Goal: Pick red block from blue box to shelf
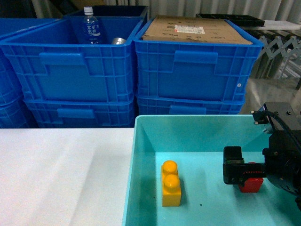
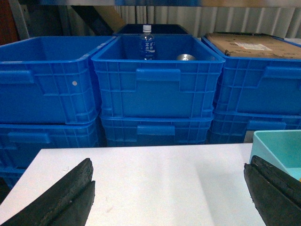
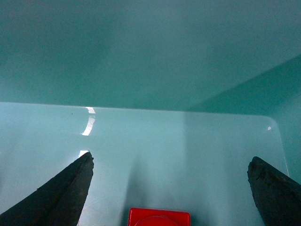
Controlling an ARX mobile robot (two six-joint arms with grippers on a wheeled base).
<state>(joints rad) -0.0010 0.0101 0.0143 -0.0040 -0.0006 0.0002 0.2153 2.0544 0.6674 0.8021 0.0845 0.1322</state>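
The red block (image 1: 252,184) rests on the floor of the blue box (image 1: 188,136), a turquoise tub at the lower right of the head view. My right gripper (image 1: 244,176) is down inside the tub, right over the block and hiding part of it. In the right wrist view the block (image 3: 159,217) lies at the bottom edge between the two spread fingers, and this gripper (image 3: 171,160) is open and touches nothing. Over the white table, my left gripper (image 2: 170,162) is open and empty, with the tub's corner (image 2: 277,148) to its right. The shelf is partly in view behind the crates.
An orange-yellow two-stud brick (image 1: 170,183) lies in the tub, left of the red block. Stacked blue crates (image 1: 75,70) stand behind the white table (image 1: 61,174). One holds a water bottle (image 1: 90,28), and another carries cardboard (image 1: 197,30).
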